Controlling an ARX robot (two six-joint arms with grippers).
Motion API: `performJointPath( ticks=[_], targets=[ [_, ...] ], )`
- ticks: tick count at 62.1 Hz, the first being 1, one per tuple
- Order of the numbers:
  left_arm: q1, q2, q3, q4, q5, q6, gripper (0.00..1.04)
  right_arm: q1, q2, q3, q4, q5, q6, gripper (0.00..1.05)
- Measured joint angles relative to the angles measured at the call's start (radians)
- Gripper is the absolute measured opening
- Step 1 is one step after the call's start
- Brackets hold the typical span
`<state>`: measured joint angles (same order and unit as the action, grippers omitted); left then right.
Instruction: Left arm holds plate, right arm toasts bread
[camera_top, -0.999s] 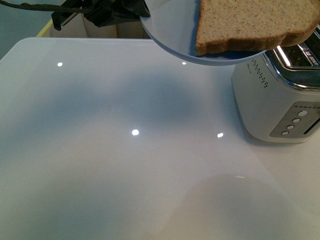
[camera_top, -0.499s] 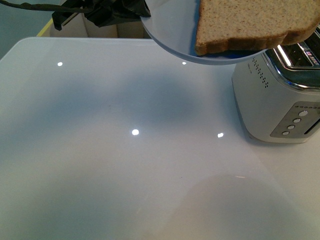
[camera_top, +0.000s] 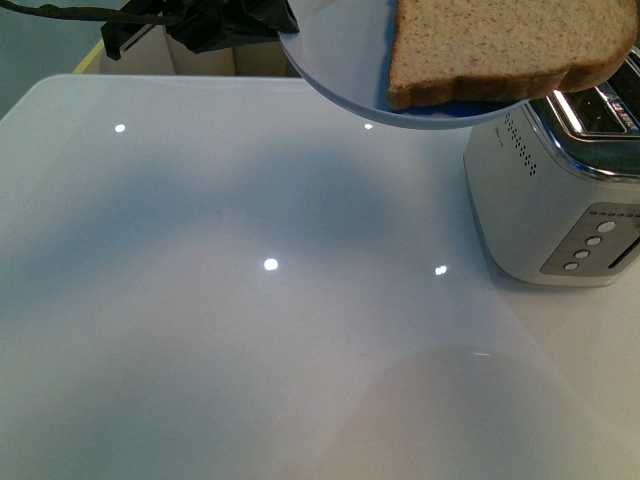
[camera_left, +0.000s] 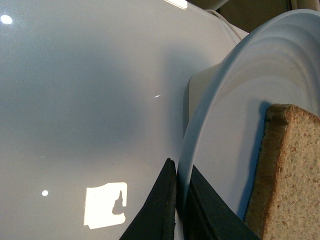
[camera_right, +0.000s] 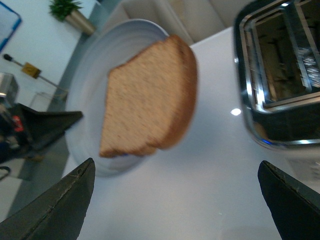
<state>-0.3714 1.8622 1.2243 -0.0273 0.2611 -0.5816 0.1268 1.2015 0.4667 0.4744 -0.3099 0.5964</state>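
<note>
Left pincer (camera_left: 178, 171) clenched on pale blue-grey round plate (camera_left: 225, 120) rim. Right pincer (camera_right: 176, 167) spread wide, empty; brown wholemeal bread slice (camera_right: 150, 105) ahead, overhanging plate edge toward white toaster (camera_top: 530, 200).

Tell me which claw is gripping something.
The left claw, clamped on the rim of the plate; the right claw is open and empty.

Nothing legible shows. The toaster (camera_top: 545, 200) carries a short line of dark print (camera_top: 617, 113) on its grey control panel above the buttons, too blurred to read. Its round buttons (camera_top: 590, 245) show no readable marks. A small yellow sign (camera_right: 31, 70) in the right wrist view is too small to read.
</note>
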Motion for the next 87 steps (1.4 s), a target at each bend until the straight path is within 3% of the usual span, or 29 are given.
performJointPath(
  ticks=[19,39,46,53,69,87],
  targets=[
    [0.000,0.000,0.000,0.000,0.000,0.000,0.03,0.035,0.245,0.103,0.106,-0.008,0.085,0.96],
    [0.000,0.000,0.000,0.000,0.000,-0.001,0.03,0.048,0.277,0.121,0.108,0.004,0.095,0.44],
    [0.000,0.000,0.000,0.000,0.000,-0.002,0.03,0.045,0.275,0.121,0.108,0.003,0.096,0.18],
    [0.000,0.000,0.000,0.000,0.000,-0.004,0.03,0.034,0.259,0.121,0.108,-0.003,0.097,0.04],
    [0.000,0.000,0.000,0.000,0.000,-0.008,0.03,-0.014,0.165,0.162,0.056,-0.016,0.100,0.03],
    [0.000,0.000,0.000,0.000,0.000,-0.008,0.03,-0.098,0.087,0.380,-0.150,0.128,-0.104,0.03]
  ],
)
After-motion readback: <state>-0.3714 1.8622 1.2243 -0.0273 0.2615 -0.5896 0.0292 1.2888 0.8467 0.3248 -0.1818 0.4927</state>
